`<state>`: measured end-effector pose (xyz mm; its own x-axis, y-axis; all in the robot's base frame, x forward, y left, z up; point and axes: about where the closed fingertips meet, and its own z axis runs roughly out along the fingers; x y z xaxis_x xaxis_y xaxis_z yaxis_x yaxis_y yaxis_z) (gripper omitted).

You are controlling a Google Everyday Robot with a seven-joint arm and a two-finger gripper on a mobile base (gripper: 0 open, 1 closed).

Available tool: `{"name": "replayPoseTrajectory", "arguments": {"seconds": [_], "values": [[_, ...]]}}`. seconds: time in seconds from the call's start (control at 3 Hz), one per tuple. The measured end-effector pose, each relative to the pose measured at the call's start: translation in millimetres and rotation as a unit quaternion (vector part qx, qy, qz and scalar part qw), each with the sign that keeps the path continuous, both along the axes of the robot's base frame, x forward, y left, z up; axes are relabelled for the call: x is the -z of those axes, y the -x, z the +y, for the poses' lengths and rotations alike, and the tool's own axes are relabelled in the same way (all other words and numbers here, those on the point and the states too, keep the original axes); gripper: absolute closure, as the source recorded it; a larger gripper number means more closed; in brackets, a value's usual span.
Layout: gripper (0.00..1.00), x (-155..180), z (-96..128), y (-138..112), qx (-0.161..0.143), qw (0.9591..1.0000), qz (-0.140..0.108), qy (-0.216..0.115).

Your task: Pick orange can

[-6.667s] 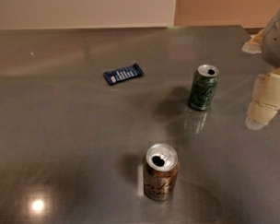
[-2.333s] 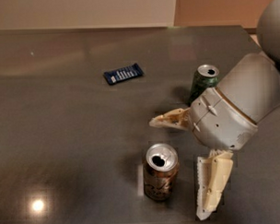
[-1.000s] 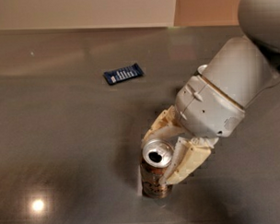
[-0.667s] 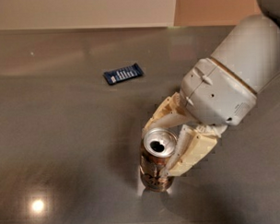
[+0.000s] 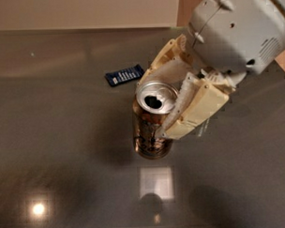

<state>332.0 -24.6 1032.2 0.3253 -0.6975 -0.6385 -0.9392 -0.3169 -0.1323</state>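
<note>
The orange can [image 5: 151, 134] has a coppery body and a silver open top, and stands upright in the middle of the camera view. My gripper [image 5: 155, 107] is shut on it, with one cream finger [image 5: 162, 63] behind the can and the other [image 5: 194, 109] on its right side. The can looks raised off the dark table [image 5: 59, 137], with a faint shadow on the surface below it. The grey wrist of the arm [image 5: 238, 28] fills the upper right.
A dark blue flat packet [image 5: 124, 75] lies on the table behind and left of the can. The dark green can is hidden behind the gripper and arm. The table's far edge meets a pale wall at the top.
The gripper came in from the right, closed around the orange can, and has lifted it. The can now sits higher and larger in view than 0.7 s ago.
</note>
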Motion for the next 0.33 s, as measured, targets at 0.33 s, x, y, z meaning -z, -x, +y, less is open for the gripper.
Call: {"name": "replayPoseTrajectory", "arguments": {"seconds": [0.33], "values": [[1.0, -0.3, 0.3, -0.1, 0.0, 1.0, -0.001, 0.0]]}}
